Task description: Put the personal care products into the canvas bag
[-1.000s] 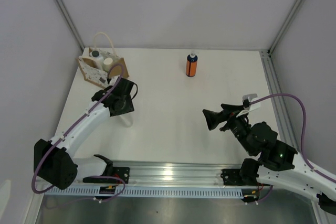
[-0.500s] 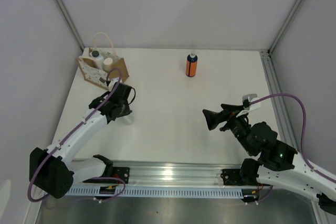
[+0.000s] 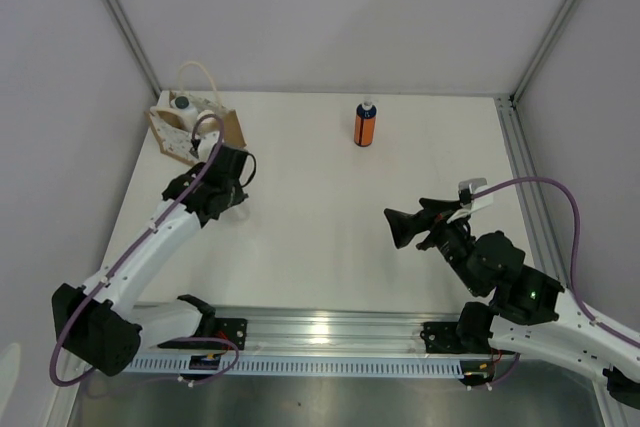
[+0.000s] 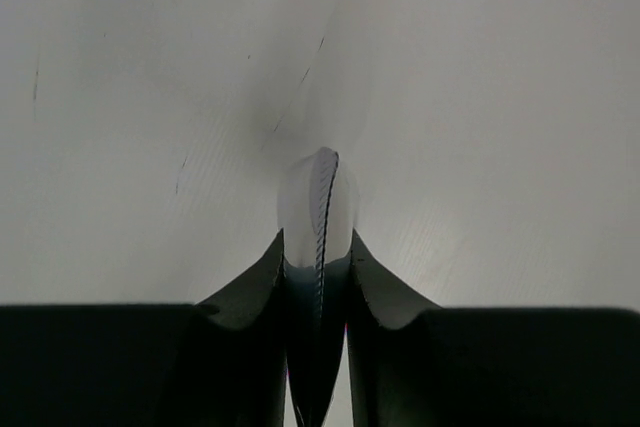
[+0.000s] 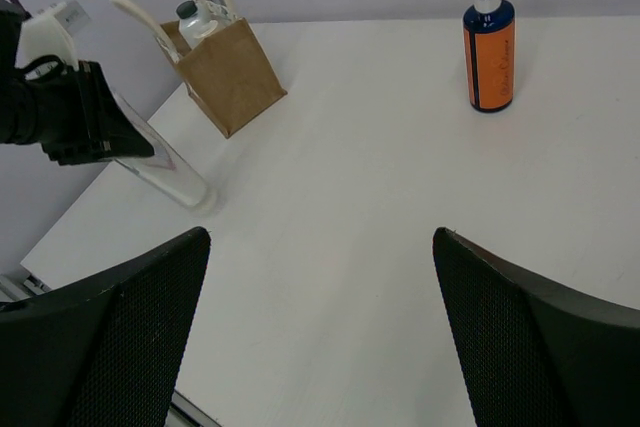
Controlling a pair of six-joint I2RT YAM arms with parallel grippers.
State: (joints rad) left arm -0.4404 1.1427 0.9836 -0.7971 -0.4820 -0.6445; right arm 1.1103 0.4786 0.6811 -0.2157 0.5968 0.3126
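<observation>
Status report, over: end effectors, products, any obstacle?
Left end effector shut on white tube. Right end effector open, empty. Orange bottle stands outside bag. No obstacle seen.

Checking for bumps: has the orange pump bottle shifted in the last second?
No. The orange pump bottle stands at the same spot near the far edge of the table.

On your white bench [image 3: 320,187], the far bottle [image 5: 489,57] is orange with dark blue bands and a white pump. The canvas bag [image 3: 178,143] at far left is tan-brown — white speckled front, cream handles. The tube [image 5: 170,175] looks cloudy white — one dark seam.
</observation>
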